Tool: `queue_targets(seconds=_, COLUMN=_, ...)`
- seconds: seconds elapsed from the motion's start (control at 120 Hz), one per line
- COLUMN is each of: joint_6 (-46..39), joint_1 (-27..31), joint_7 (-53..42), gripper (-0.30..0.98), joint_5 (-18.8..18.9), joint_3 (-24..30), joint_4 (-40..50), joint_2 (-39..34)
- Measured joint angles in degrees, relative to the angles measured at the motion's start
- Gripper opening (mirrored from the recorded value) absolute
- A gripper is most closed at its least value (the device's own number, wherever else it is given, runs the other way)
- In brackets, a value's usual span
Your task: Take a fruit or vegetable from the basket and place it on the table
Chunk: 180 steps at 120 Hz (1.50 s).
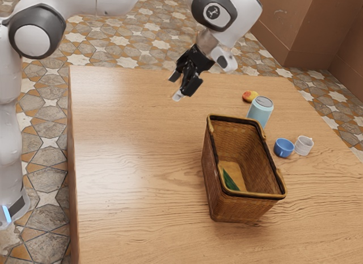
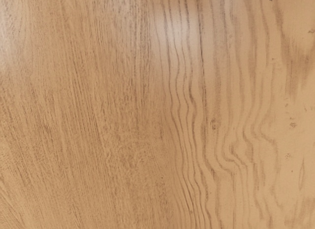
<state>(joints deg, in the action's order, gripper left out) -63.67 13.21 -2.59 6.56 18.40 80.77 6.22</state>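
Reaching for the pick, I judge | gripper (image 1: 175, 87) spread, nothing between the fingers, above the table (image 1: 125, 162) | green item (image 1: 229, 181), possibly a vegetable, low inside the basket (image 1: 235, 208) | next: travel over the basket's opening, align, then descend clear of its rim

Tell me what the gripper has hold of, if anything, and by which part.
Nothing is held: the gripper is open above the table, with nothing between its fingers.

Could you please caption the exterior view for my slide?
Open gripper hovering above a wooden table that bears a basket with something green inside.
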Motion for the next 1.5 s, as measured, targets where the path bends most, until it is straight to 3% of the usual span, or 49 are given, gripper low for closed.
queue_targets(seconds=0.225, joint_6=-14.94, joint_1=-1.67, joint_7=-1.34, gripper=0.69, joint_5=3.06, joint_3=1.11, joint_4=-0.96, joint_2=-0.29)
queue_targets(seconds=0.4, joint_6=-19.21, joint_1=-11.26, joint_7=-2.64, gripper=0.69, joint_5=7.52, joint_3=1.34, joint_4=-1.24, joint_2=-0.35)
queue_targets(seconds=0.575, joint_6=-21.11, joint_1=-9.84, joint_7=-5.18, gripper=0.68, joint_5=9.24, joint_3=1.59, joint_4=-1.36, joint_2=0.20)
queue_targets(seconds=0.675, joint_6=-21.95, joint_1=-2.62, joint_7=-7.75, gripper=0.69, joint_5=13.17, joint_3=11.76, joint_4=-3.11, joint_2=4.18)
queue_targets(seconds=0.742, joint_6=-22.46, joint_1=-0.81, joint_7=-9.35, gripper=0.69, joint_5=16.45, joint_3=17.90, joint_4=-3.60, joint_2=6.05)
queue_targets(seconds=0.975, joint_6=-24.34, joint_1=2.47, joint_7=-13.66, gripper=0.69, joint_5=22.25, joint_3=25.54, joint_4=-4.88, joint_2=11.25)
queue_targets(seconds=1.108, joint_6=-25.89, joint_1=2.69, joint_7=-15.31, gripper=0.69, joint_5=22.79, joint_3=27.50, joint_4=-4.98, joint_2=13.83)
queue_targets(seconds=1.275, joint_6=-27.73, joint_1=2.72, joint_7=-16.55, gripper=0.69, joint_5=19.39, joint_3=28.53, joint_4=-4.82, joint_2=16.20)
queue_targets(seconds=1.5, joint_6=-29.48, joint_1=2.62, joint_7=-17.68, gripper=0.69, joint_5=18.09, joint_3=29.65, joint_4=-4.41, joint_2=19.93)
